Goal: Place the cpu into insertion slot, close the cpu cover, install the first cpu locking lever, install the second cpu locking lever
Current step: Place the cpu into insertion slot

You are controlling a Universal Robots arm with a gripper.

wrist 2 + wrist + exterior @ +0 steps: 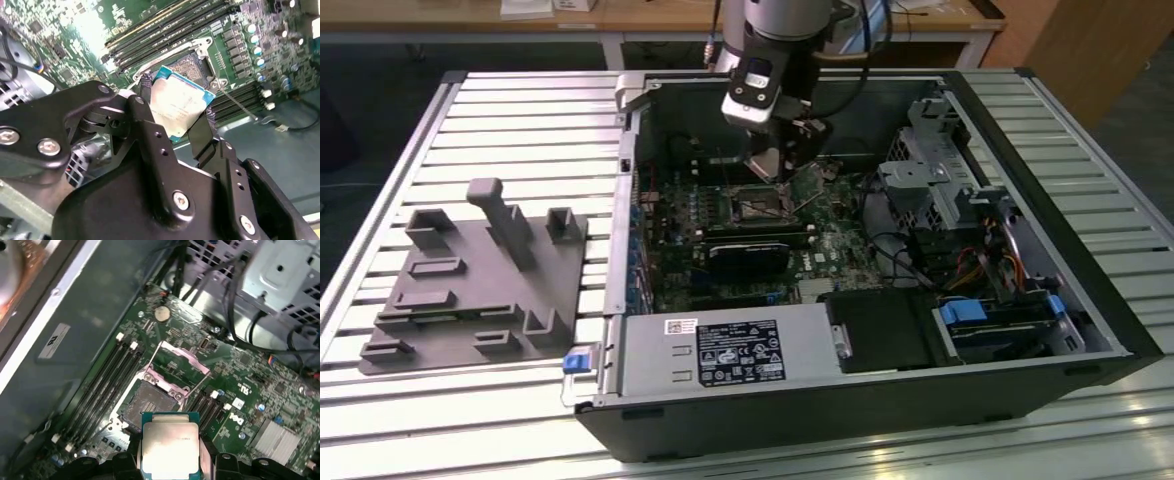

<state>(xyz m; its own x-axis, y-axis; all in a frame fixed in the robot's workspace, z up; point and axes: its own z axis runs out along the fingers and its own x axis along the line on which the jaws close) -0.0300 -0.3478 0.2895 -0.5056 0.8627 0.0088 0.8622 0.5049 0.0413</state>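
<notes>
My gripper (176,114) is shut on the cpu (175,104), a flat square chip with a silver-grey top and green edge, clamped by two opposite sides. It hangs tilted just above the green board, close beside the insertion slot (150,407), whose dark pin field lies bare. The cpu cover (187,357), a thin metal frame, stands swung up on the slot's right side. In the first wrist view the cpu (170,445) sits between the black fingers. In the exterior view the gripper (781,170) hovers over the slot (758,207). A thin locking lever (237,105) sticks out, unlatched.
The open computer case (1067,290) lies on a slatted metal table. Memory slots (107,375) run beside the socket, a black card (747,255) sits just in front. Drive cage and cables (947,190) crowd the exterior view's right. A grey fixture (474,280) stands on the left.
</notes>
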